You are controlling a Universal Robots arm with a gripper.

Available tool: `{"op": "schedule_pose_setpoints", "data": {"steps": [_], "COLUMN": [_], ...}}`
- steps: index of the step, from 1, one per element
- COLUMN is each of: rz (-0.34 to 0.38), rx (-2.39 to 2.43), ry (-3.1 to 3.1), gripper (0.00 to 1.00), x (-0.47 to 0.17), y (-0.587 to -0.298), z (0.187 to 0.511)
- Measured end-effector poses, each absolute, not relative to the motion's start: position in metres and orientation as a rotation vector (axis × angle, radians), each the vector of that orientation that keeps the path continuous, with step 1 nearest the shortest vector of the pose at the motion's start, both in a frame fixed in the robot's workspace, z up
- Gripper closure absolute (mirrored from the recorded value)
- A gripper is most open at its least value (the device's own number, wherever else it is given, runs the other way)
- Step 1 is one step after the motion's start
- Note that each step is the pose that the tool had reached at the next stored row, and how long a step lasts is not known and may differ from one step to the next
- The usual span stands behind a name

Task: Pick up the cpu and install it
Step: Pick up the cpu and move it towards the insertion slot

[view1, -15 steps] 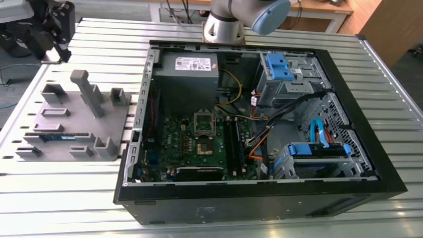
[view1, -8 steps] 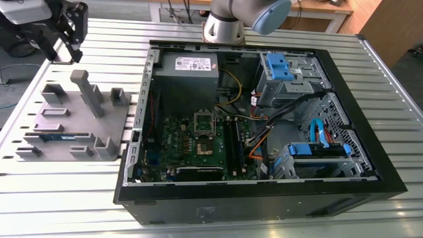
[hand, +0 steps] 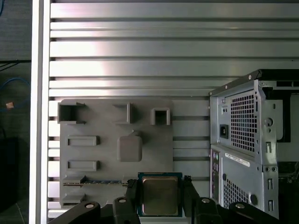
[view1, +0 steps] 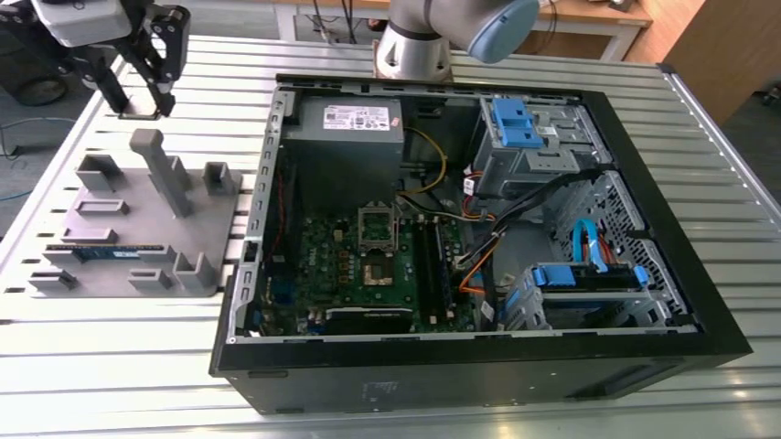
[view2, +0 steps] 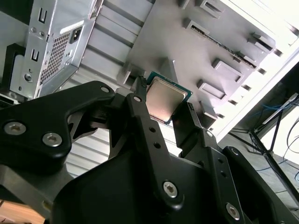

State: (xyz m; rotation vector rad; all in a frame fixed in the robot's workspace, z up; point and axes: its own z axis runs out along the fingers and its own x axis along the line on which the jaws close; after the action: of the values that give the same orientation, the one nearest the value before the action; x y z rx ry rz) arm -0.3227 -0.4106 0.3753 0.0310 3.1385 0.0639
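The cpu (hand: 160, 195) is a small square chip with a silver top and a thin green rim. In both wrist views it sits flat between my two black fingers (view2: 140, 109), gripped by its opposite edges. My gripper (view1: 141, 108) is shut on the cpu (view1: 139, 115) and hangs over the slatted table at the exterior view's far left, beyond the grey holder tray (view1: 134, 197). The motherboard socket (view1: 376, 245) lies inside the open computer case (view1: 488, 229), well off to the exterior view's right of the gripper.
The grey tray (hand: 112, 149) has several raised pockets and posts and holds a long memory stick (hand: 96, 182). The case's rear metal wall (hand: 243, 140) stands close beside the gripper. Cables, blue drive cages (view1: 518, 123) and a power supply (view1: 347, 123) crowd the case interior.
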Motion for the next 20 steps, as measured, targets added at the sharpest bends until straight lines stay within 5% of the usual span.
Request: {"op": "schedule_pose_setpoints", "data": {"steps": [20], "rz": [0.064], "rx": [0.031], "ry": [3.139], "gripper": [0.53], "x": [-0.269], "y": [-0.411], "z": [0.375]}}
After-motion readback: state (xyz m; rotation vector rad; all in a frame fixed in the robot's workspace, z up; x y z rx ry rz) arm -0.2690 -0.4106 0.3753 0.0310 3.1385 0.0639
